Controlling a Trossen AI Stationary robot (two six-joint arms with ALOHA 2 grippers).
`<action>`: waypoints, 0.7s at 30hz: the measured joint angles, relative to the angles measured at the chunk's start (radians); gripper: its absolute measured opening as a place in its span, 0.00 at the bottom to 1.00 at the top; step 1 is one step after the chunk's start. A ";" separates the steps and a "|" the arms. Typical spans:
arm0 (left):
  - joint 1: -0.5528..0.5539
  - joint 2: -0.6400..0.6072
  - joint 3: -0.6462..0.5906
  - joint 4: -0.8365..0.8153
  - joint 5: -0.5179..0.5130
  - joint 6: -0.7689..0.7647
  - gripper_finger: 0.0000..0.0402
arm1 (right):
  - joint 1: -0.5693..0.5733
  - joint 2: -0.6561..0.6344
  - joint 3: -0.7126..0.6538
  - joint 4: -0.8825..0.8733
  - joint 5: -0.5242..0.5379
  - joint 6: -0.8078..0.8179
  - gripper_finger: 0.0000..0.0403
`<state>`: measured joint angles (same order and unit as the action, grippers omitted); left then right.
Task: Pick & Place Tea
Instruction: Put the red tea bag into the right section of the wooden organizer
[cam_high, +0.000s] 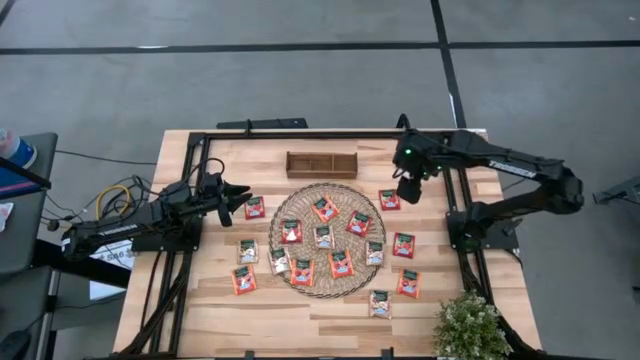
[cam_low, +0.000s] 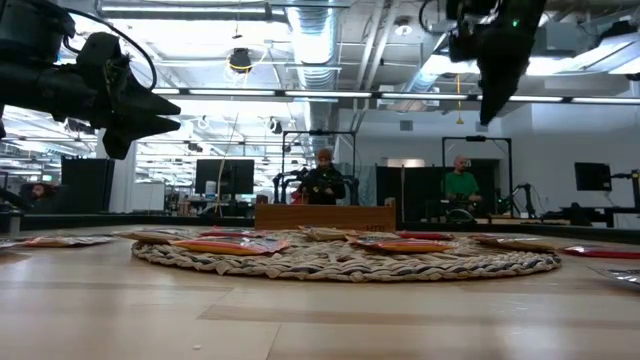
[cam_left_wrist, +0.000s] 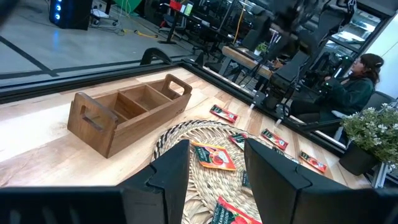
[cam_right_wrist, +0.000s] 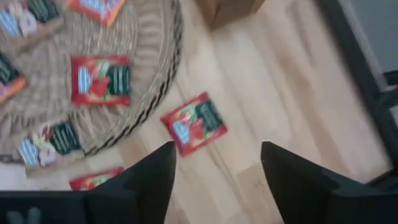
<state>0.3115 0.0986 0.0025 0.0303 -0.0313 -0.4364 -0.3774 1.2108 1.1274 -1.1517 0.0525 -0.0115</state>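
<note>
Several small tea sachets lie flat on the round woven mat (cam_high: 327, 238), and more lie on the table around it. My right gripper (cam_high: 408, 192) hangs open above the table, pointing steeply down, just right of a red sachet (cam_high: 389, 199) that lies flat off the mat's far right edge. In the right wrist view this sachet (cam_right_wrist: 194, 129) shows beyond the spread fingers (cam_right_wrist: 155, 171), apart from them. My left gripper (cam_high: 243, 195) waits level at the table's left, open, with nothing between its fingers (cam_left_wrist: 174, 168); a red sachet (cam_high: 254, 208) lies on the table by it.
A brown wooden compartment tray (cam_high: 321, 164) stands on the table behind the mat. A potted plant (cam_high: 468, 325) sits at the near right corner. Black frame rails (cam_high: 205, 150) run along the table's sides. People sit in the room beyond the table.
</note>
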 joint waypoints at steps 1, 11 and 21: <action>0.000 0.000 0.000 0.000 0.000 0.000 0.36 | -0.005 0.009 -0.018 0.008 -0.014 -0.012 0.59; 0.000 0.000 0.000 0.000 0.000 -0.001 0.36 | -0.087 0.061 -0.199 0.238 -0.029 -0.131 0.53; 0.000 0.000 0.000 0.001 0.000 -0.001 0.36 | -0.148 0.232 -0.217 0.295 -0.094 -0.318 0.54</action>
<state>0.3115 0.0985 0.0025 0.0315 -0.0312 -0.4370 -0.5255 1.4424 0.9100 -0.8568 -0.0411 -0.3299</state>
